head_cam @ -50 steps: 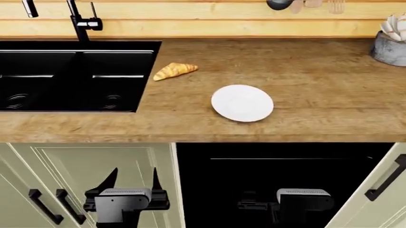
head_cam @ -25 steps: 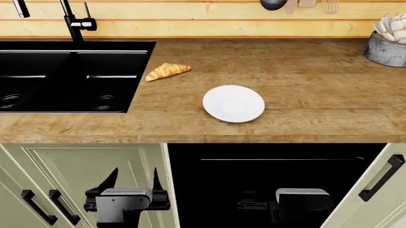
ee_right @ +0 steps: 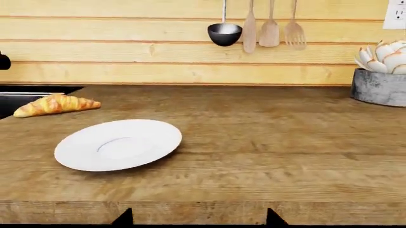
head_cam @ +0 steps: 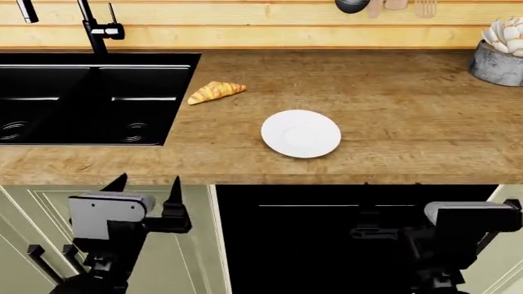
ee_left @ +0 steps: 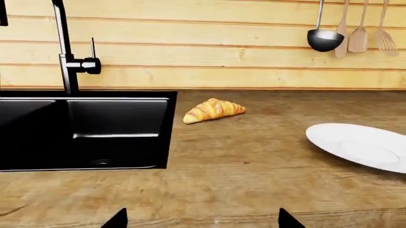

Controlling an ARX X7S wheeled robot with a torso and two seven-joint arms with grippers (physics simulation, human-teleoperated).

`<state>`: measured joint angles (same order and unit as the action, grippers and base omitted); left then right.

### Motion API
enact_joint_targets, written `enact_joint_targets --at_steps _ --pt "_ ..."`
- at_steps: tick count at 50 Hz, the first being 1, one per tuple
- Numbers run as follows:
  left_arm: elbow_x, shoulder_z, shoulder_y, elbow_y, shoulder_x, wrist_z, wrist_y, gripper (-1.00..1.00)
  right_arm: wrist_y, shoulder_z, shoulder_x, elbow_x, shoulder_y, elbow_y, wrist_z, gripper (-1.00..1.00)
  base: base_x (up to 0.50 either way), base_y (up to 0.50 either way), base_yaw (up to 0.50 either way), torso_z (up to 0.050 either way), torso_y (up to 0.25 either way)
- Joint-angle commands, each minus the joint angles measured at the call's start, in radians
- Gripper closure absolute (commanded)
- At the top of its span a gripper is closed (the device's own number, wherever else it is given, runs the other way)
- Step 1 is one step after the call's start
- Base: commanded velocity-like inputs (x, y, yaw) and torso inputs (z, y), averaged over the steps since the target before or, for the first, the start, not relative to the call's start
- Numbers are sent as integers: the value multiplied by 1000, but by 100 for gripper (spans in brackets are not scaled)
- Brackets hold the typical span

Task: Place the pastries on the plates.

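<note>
One golden-brown pastry [head_cam: 217, 92] lies on the wooden counter just right of the sink; it also shows in both wrist views [ee_left: 214, 110] [ee_right: 56, 105]. A plain white plate [head_cam: 301, 133] sits bare mid-counter, right of and nearer than the pastry [ee_left: 362, 147] [ee_right: 119, 144]. My left gripper [head_cam: 147, 182] hangs open and holds nothing, below the counter's front edge before the cabinet door; its tips frame the counter edge [ee_left: 203, 221]. My right gripper [ee_right: 198, 219] is open too, low in front of the counter and facing the plate. In the head view its fingers are lost against the dark opening.
A black double sink [head_cam: 82, 98] with a black faucet [head_cam: 94, 27] fills the counter's left. A grey pot with a pale plant [head_cam: 496, 61] stands at the back right. A ladle and utensils [ee_right: 254, 28] hang on the wooden wall. Below are cream cabinet doors [head_cam: 49, 245] and a dark opening [head_cam: 327, 245].
The view shifted slightly early on, sliding the scene left. Both arms have since risen towards the counter edge, the left gripper moving left and the right one moving right.
</note>
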<state>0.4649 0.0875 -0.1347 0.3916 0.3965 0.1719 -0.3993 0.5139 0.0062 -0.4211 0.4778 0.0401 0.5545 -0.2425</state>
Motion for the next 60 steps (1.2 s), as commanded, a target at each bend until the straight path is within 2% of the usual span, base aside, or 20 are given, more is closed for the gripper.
enact_joint_targets --at_steps 1,3,6,8,10,17,19,27,32,37,60 --pt "304 -113 -245 184 176 30 -422 -100 515 269 -236 551 268 281 -105 -100 0 0 0 0 0" --pt "361 -86 -371 180 192 34 -521 -100 580 288 -261 690 404 221 -148 -100 0 0 0 0 0" --pt "390 -3 -509 157 193 24 -626 -100 633 250 -281 753 534 150 -169 -100 0 0 0 0 0" --pt "409 1 -574 113 195 6 -656 -100 667 250 -295 828 619 105 -194 -100 0 0 0 0 0" --pt "373 55 -653 66 202 -27 -658 -100 708 238 -316 911 720 43 -225 -100 0 0 0 0 0" --pt "488 61 -916 -63 163 -18 -876 -100 780 162 -329 1073 935 -115 -267 -100 0 0 0 0 0" --pt "429 141 -979 -72 186 -55 -854 -100 793 141 -332 1089 979 -151 -271 -100 0 0 0 0 0" --pt "354 228 -1135 -242 190 -141 -824 -100 881 12 -349 1143 1252 -323 -319 -100 0 0 0 0 0" --pt "352 273 -1252 -325 185 -216 -848 -100 914 -31 -355 1175 1291 -339 -354 -100 0 0 0 0 0" --pt "315 330 -1284 -383 175 -256 -819 -100 917 -55 -356 1159 1317 -349 -333 -100 0 0 0 0 0" --pt "335 345 -1252 -349 176 -238 -843 -100 889 -78 -385 1191 1305 -353 -361 -100 126 0 0 0 0"
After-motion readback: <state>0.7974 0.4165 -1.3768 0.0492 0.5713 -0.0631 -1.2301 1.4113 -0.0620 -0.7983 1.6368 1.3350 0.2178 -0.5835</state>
